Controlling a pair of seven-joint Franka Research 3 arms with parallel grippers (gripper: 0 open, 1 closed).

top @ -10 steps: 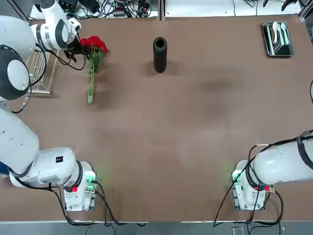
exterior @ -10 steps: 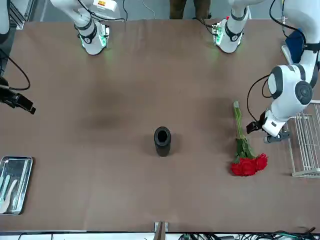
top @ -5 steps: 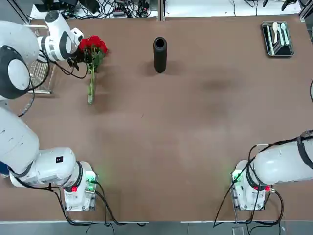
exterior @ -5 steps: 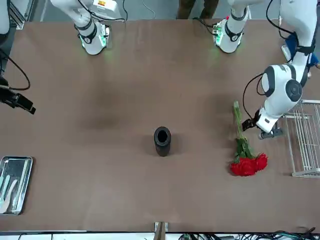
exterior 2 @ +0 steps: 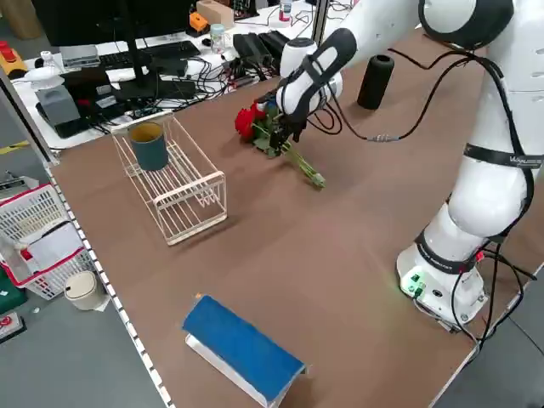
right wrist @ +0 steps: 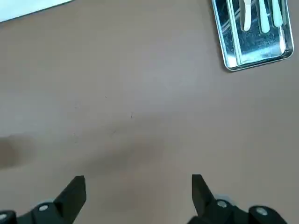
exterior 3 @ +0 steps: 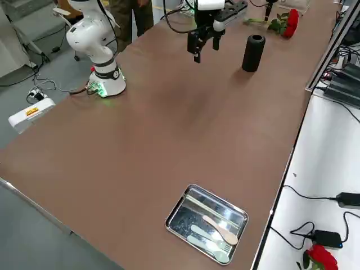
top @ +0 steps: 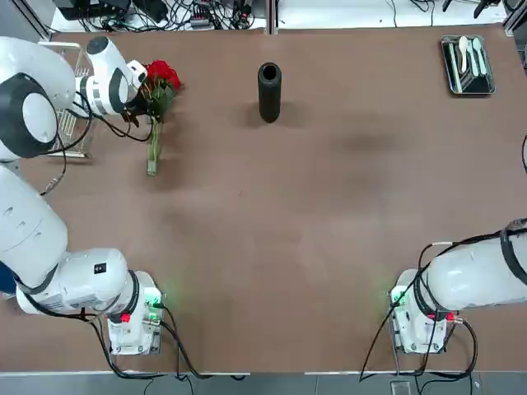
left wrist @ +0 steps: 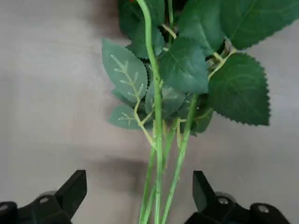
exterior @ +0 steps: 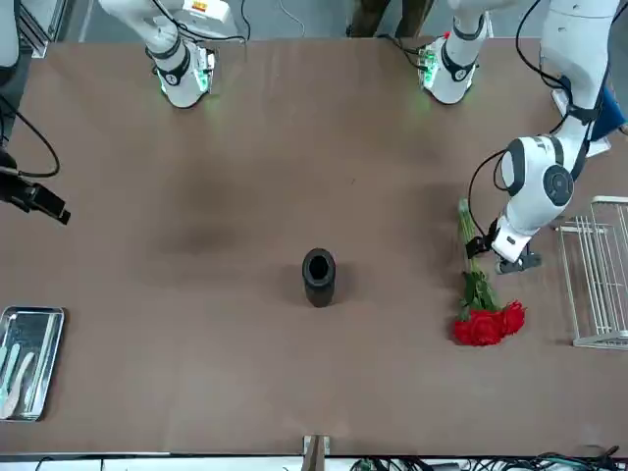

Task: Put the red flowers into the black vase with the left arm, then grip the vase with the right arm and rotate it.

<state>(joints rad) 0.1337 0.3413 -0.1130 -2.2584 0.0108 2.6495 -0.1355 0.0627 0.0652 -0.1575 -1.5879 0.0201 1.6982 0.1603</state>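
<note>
The red flowers (top: 162,74) lie flat at the far left of the table, their pale stems (top: 152,148) pointing toward the robot. My left gripper (left wrist: 140,196) stands open just above them, and the stems (left wrist: 156,154) run between its two fingers (left wrist: 72,191) right below the leaves. In the front view the left gripper (exterior: 498,251) sits over the stem. The black vase (top: 269,92) stands upright at the far middle, well apart from the flowers. My right gripper (exterior 3: 203,45) hangs open and empty above bare table on the robot's right.
A wire rack (top: 62,123) holding a teal cup (exterior 2: 151,146) stands just left of the flowers. A metal tray (top: 467,64) with cutlery sits at the far right corner. A blue box (exterior 2: 242,348) lies near the left front edge.
My left gripper has moved from beside the rack toward the flowers and come down over their stems. The flowers, the vase and the right arm have not moved.
</note>
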